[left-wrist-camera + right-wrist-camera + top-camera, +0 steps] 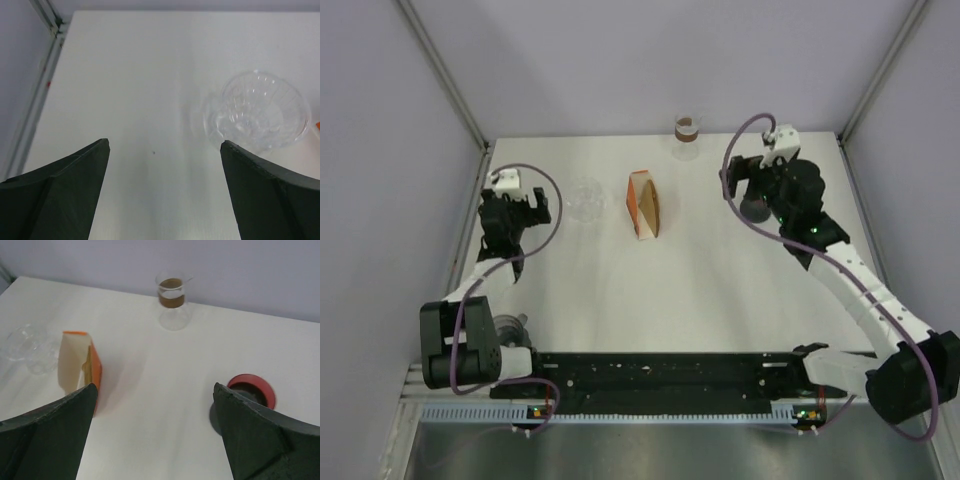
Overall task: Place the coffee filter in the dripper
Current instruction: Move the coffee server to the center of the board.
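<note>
Orange card [96, 372] wraps the coffee filter [70, 362] on the tabletop [720, 280], dripper [585, 200] at its nine o'clock. Our left end effector [164, 145] and right end effector [155, 387] gape empty; we should pinch one edge gently.

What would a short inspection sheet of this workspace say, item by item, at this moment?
Surface: white table, no spills seen.
Job's things: clear dripper left of centre, empty; orange box of paper filters beside it, apart.
Clutter: glass carafe with a brown band at the far edge; red-rimmed round thing on the right side.
Claws: left claw open, empty; right claw open, empty.
Cables: a purple cable loops along each arm.
Surroundings: grey walls, metal posts at the corners.
</note>
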`<action>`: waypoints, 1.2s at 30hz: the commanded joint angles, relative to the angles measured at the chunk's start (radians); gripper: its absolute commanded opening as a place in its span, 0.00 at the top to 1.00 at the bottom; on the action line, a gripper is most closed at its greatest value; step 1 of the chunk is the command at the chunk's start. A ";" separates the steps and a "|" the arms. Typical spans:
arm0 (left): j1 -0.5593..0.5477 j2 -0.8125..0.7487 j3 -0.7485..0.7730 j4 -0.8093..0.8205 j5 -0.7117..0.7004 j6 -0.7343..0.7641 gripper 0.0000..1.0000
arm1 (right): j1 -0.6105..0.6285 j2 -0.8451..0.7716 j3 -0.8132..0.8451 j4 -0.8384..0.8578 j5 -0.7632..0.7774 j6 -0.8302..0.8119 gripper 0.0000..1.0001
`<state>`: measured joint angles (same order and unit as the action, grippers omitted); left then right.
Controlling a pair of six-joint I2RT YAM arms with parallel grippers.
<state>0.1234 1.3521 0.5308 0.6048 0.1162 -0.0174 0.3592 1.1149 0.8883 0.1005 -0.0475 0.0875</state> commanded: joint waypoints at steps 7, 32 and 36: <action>0.004 -0.039 0.444 -0.756 -0.055 0.175 0.02 | -0.316 0.144 0.228 -0.481 0.261 0.127 0.02; 0.004 -0.033 0.670 -1.090 -0.038 0.154 0.09 | -0.315 0.592 0.508 -0.570 -0.052 0.055 0.82; 0.004 -0.030 0.675 -1.116 -0.047 0.155 0.09 | -0.272 0.599 0.526 -0.605 -0.063 0.000 0.96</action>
<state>0.1234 1.3506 1.1706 -0.4835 0.0708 0.1253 0.0418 1.7096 1.3399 -0.4789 -0.0685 0.1474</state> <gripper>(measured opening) 0.915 0.090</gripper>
